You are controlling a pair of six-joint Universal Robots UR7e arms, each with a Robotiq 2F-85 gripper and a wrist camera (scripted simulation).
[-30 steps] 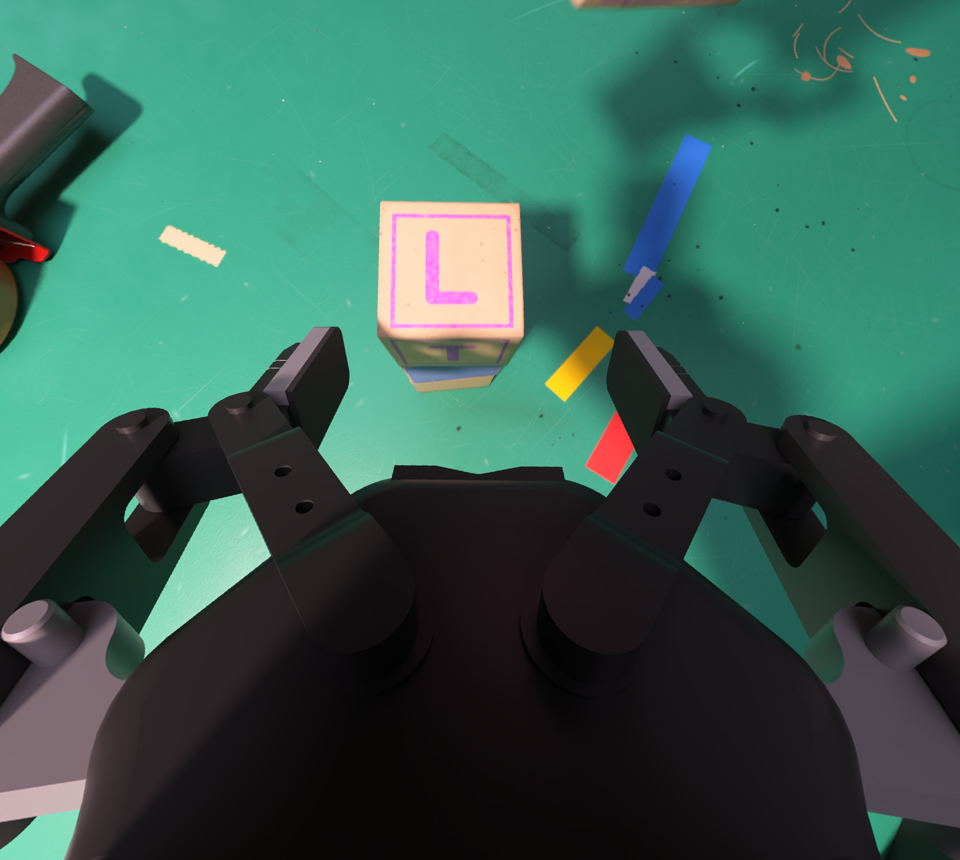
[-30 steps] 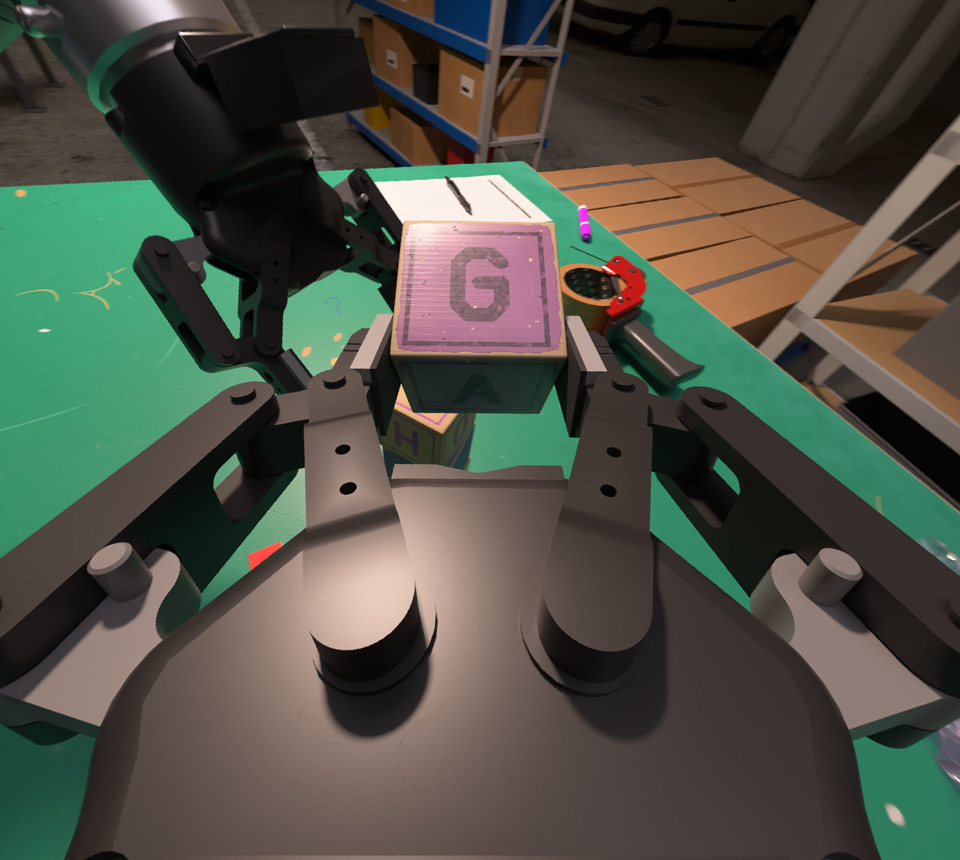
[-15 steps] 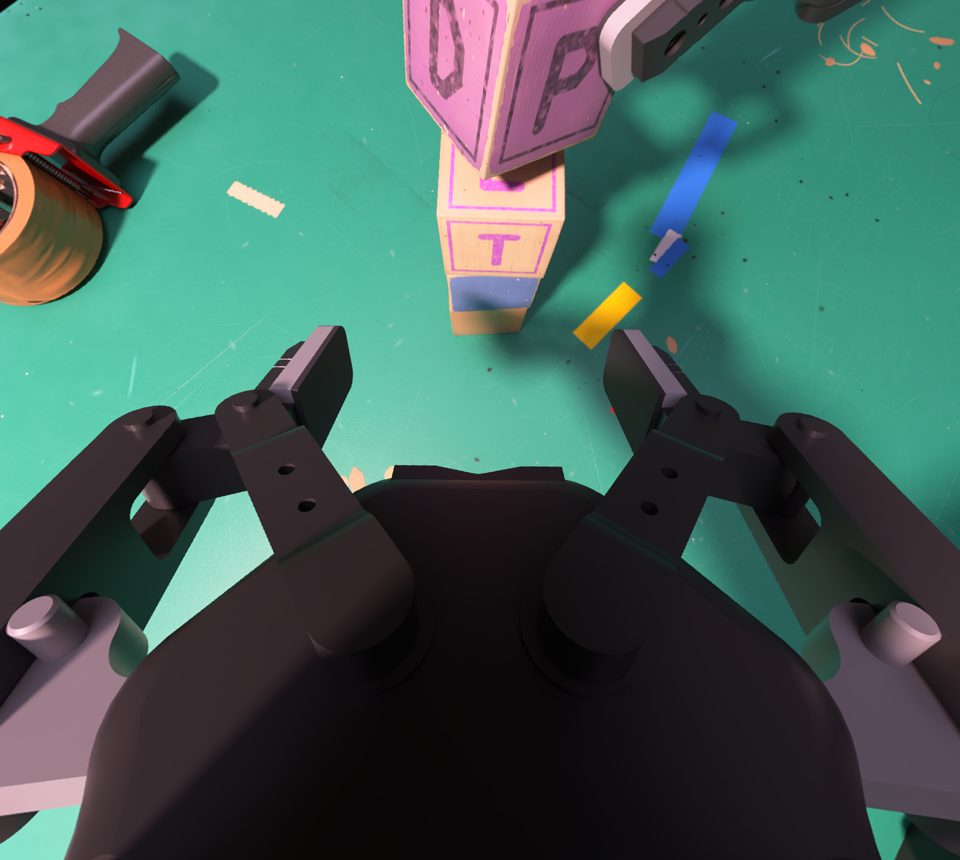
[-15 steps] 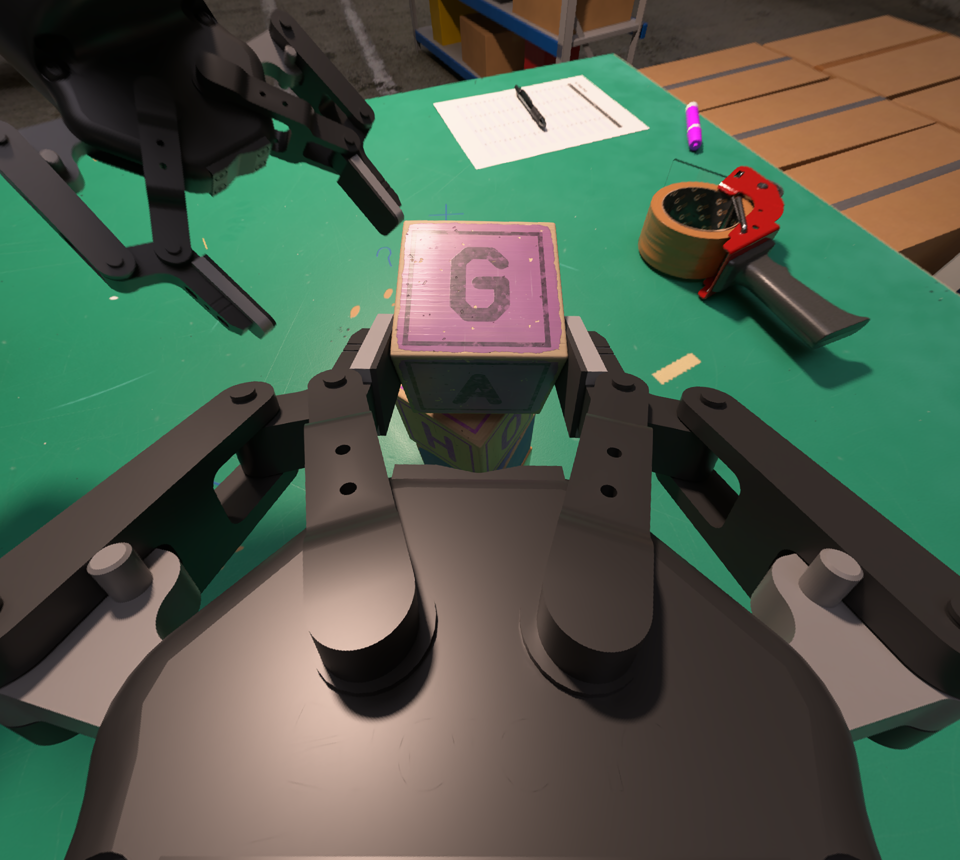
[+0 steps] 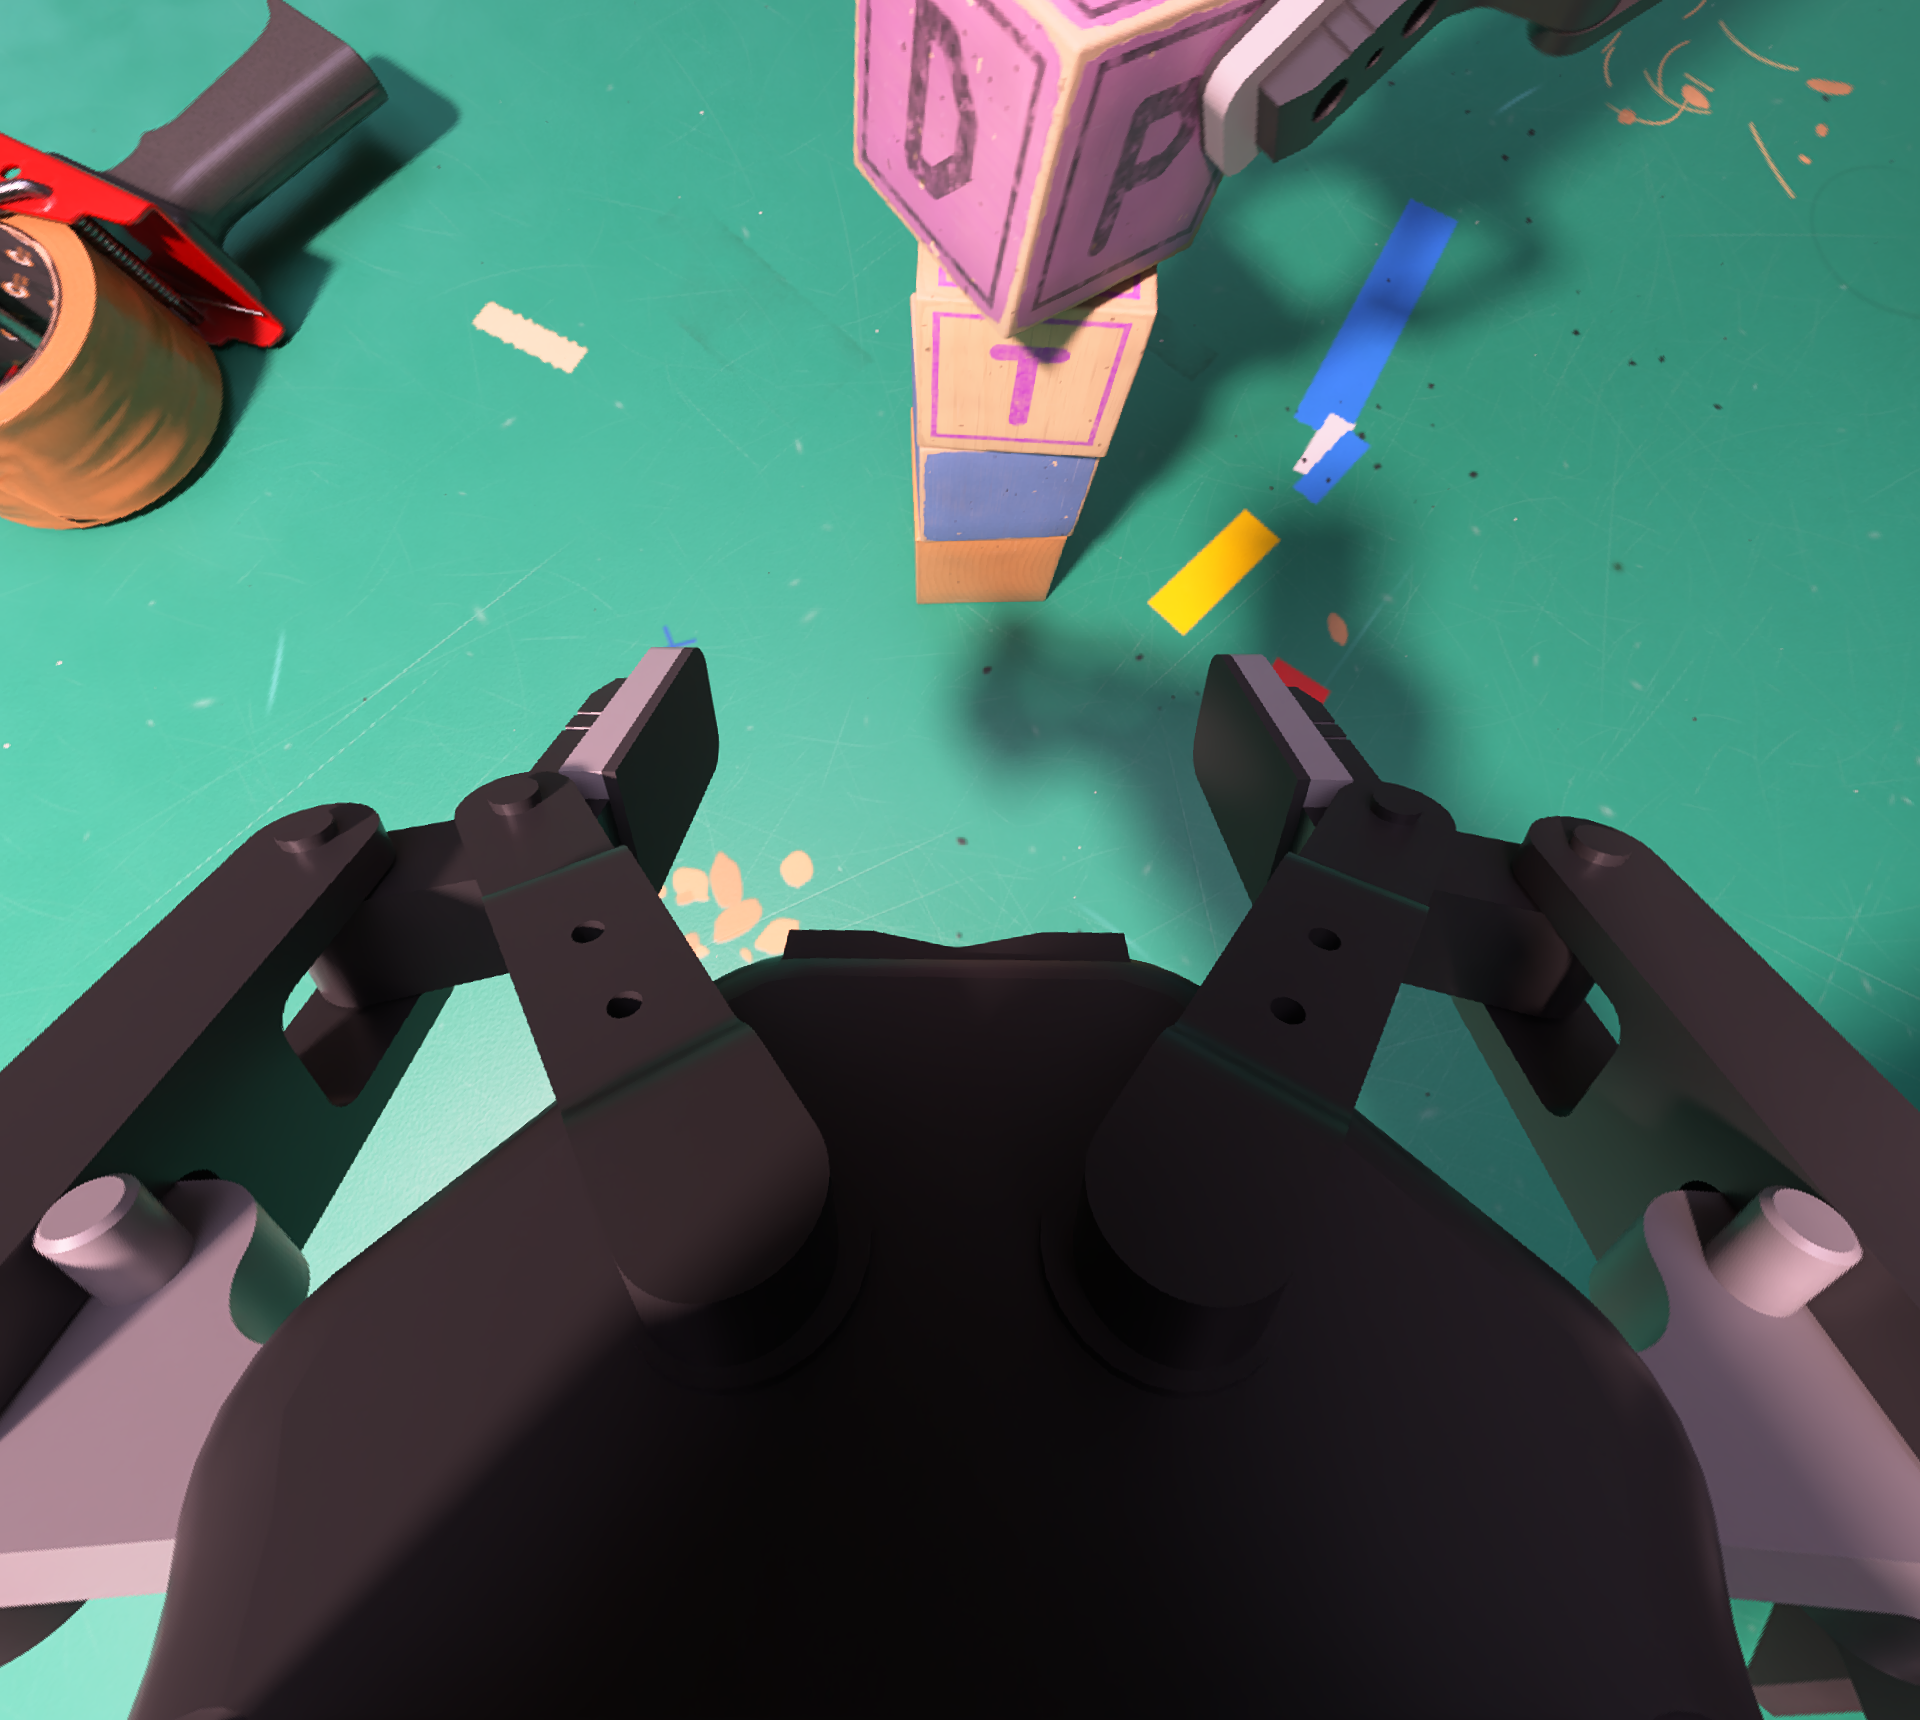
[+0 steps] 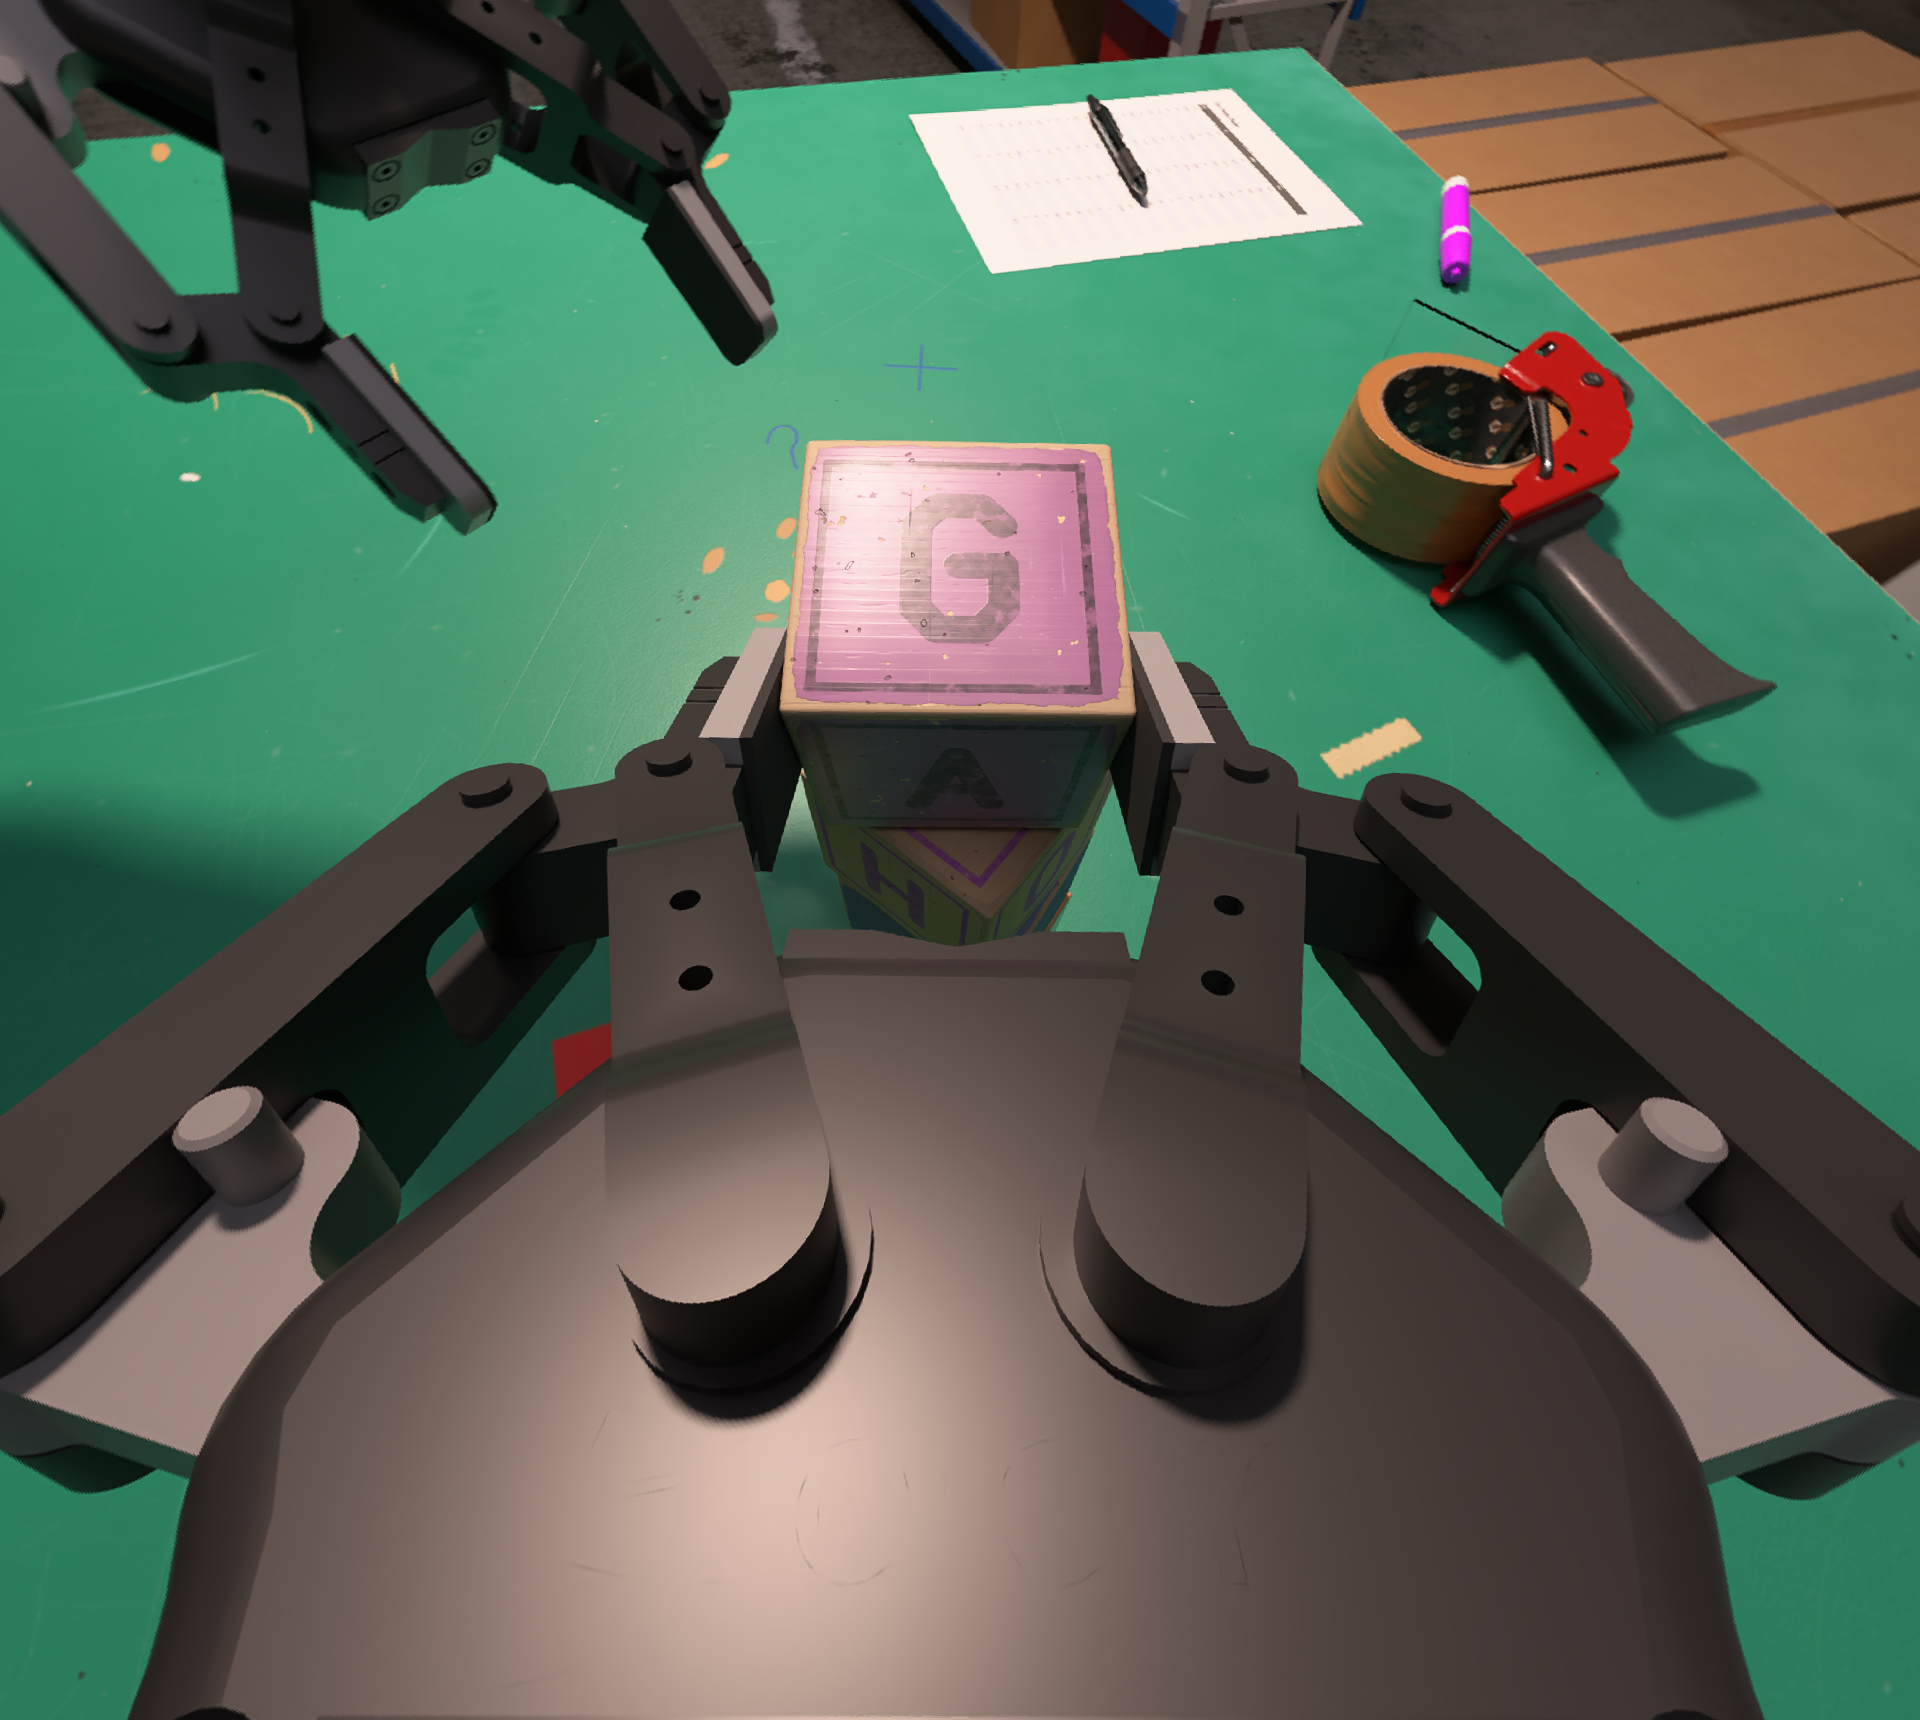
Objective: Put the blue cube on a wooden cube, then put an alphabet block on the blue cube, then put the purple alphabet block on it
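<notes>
Between the right claw's (image 6: 954, 761) grey pads sits the purple alphabet block (image 6: 956, 574) — pink-purple faces, dark grey framed letters, pale wood edges. Under it the alphabet block (image 5: 1023, 377) is cream with purple line frames, then the blue cube (image 5: 1003, 494), then the tan wooden cube (image 5: 985, 569) — all on a green surface (image 5: 520, 631).

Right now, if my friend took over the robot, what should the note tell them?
Right gripper: shut on the purple alphabet block, held over the stack.
Left gripper: open, holding nothing, back from the stack.
Stack on the green table: wooden cube at the bottom, blue cube on it, alphabet block on that.
Done: first two placements.
Left: settle the purple block squarely on top. In the left wrist view its lowest corner looks about at the alphabet block's top; contact is unclear. Then open and back away.
</notes>
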